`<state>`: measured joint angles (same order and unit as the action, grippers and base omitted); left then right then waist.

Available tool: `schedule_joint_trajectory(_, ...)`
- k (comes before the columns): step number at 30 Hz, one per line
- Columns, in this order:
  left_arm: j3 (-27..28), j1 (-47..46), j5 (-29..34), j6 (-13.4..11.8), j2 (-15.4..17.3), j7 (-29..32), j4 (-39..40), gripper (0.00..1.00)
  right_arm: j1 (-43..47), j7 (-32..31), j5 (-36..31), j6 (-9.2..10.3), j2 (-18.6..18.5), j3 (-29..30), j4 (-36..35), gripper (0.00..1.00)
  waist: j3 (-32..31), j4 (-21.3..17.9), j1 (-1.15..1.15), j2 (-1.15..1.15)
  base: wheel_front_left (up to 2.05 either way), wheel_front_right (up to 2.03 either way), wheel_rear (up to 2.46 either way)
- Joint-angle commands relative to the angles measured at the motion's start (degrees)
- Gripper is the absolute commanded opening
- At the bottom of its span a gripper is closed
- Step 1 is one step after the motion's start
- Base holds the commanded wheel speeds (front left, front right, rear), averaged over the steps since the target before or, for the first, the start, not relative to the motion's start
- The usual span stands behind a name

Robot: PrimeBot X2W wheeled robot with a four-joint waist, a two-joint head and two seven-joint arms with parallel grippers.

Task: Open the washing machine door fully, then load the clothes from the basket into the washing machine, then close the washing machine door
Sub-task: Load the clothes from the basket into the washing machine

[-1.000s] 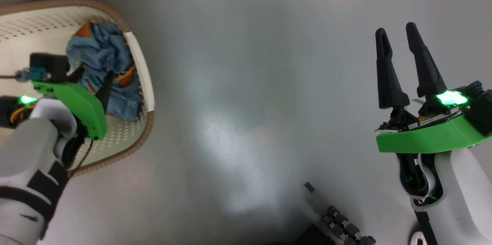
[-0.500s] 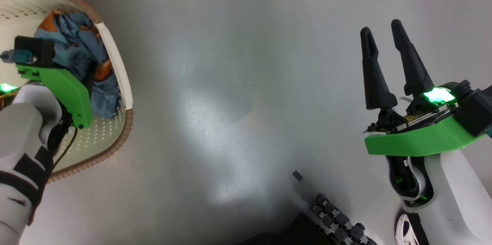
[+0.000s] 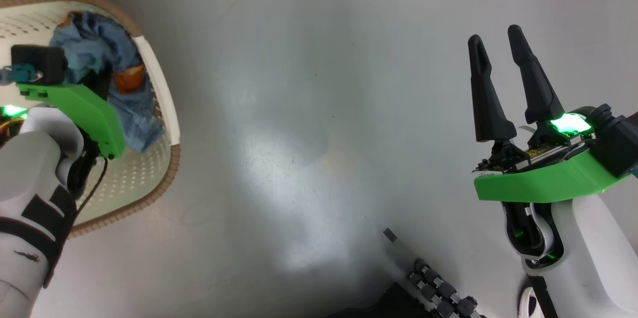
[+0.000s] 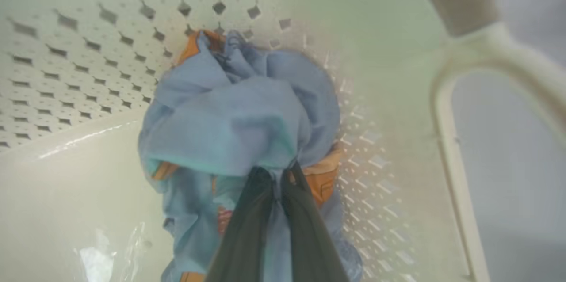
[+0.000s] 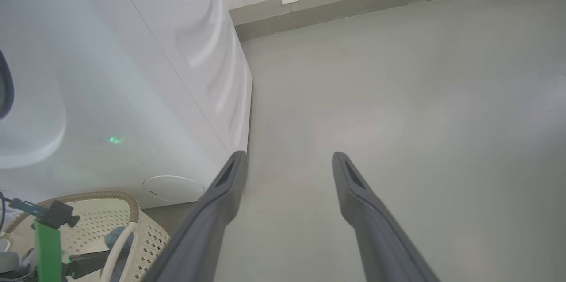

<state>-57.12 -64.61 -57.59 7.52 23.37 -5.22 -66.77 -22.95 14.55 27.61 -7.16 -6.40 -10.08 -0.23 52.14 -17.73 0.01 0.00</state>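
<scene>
The left tool is pinching together on the clothes, bunched in the basket straight ahead of it; the right tool, fingers apart, is hovering well away.

No readable text, no legible labels, brands, numbers or signs in these views
</scene>
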Motion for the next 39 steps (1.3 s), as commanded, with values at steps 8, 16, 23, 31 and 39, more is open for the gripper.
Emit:
schedule_joint_trajectory(8, 3.02, 5.27, -6.28, -0.03, -0.47, -7.77, 0.73, 0.00, 2.17, 0.45, -0.70, -0.33, -1.67, 0.42, -0.30, 1.00, -7.02, 3.83, -0.01, 0.00, 0.00, 0.00, 0.00)
schedule_joint_trajectory(16, 5.67, 9.65, -8.08, -0.03, -0.65, -9.71, 3.54, 0.00, 3.66, 0.45, -0.63, -0.33, -3.26, 1.34, 0.71, 1.00, -13.06, 6.76, -0.01, 0.00, 0.00, 0.00, 0.00)
schedule_joint_trajectory(23, 16.49, 15.69, -0.51, -0.03, -0.35, -9.76, 9.85, 0.00, 6.21, 0.45, -0.98, -0.33, -5.32, 1.78, 2.38, 1.00, -19.20, 9.81, -0.01, 0.00, 0.00, 0.00, 0.00)
schedule_joint_trajectory(31, 30.99, 25.55, 11.26, -0.03, -2.51, -9.77, 17.53, 0.00, 9.71, 0.45, -0.67, -0.33, -7.06, 2.54, 3.84, 1.00, -26.27, 12.56, -0.01, 0.00, 0.00, 0.00, 0.00)
schedule_joint_trajectory(39, 41.40, 34.07, 21.46, -0.03, -5.16, -9.77, 25.41, 0.00, 13.36, 0.45, -0.19, -0.33, -8.67, 3.20, 4.59, 1.00, -32.77, 14.31, -0.01, 0.00, 0.00, 0.00, 0.00)
